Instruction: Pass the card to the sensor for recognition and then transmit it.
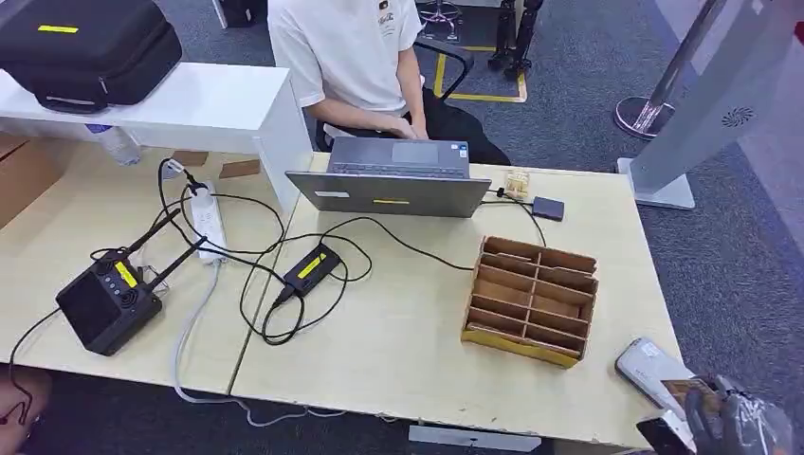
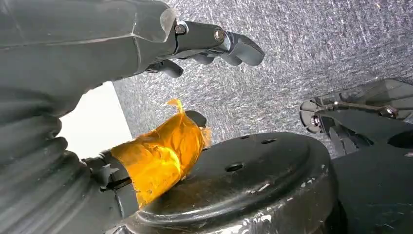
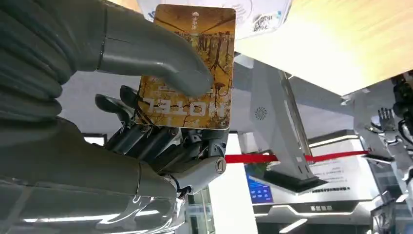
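Note:
A brown hotel key card point(image 3: 214, 39) printed with HOTEL is pinched between the thumb and fingers of my right hand point(image 3: 146, 97). In the head view that hand point(image 1: 735, 422) is at the table's front right corner, holding the card point(image 1: 681, 391) right next to the flat grey-white sensor point(image 1: 643, 363) lying on the table. The wrist view shows the sensor's white face point(image 3: 263, 14) just beyond the card's far edge. My left hand point(image 2: 160, 83) hangs beside my body above the carpet, holding nothing, its fingers point(image 2: 229, 44) apart and the thumb wrapped in orange tape.
A wooden compartment box point(image 1: 531, 299) stands left of the sensor. A laptop point(image 1: 393, 180) with a seated person point(image 1: 351, 57) behind it is at the table's far side. Cables, a black adapter point(image 1: 311, 267) and a black radio unit point(image 1: 106, 303) lie to the left.

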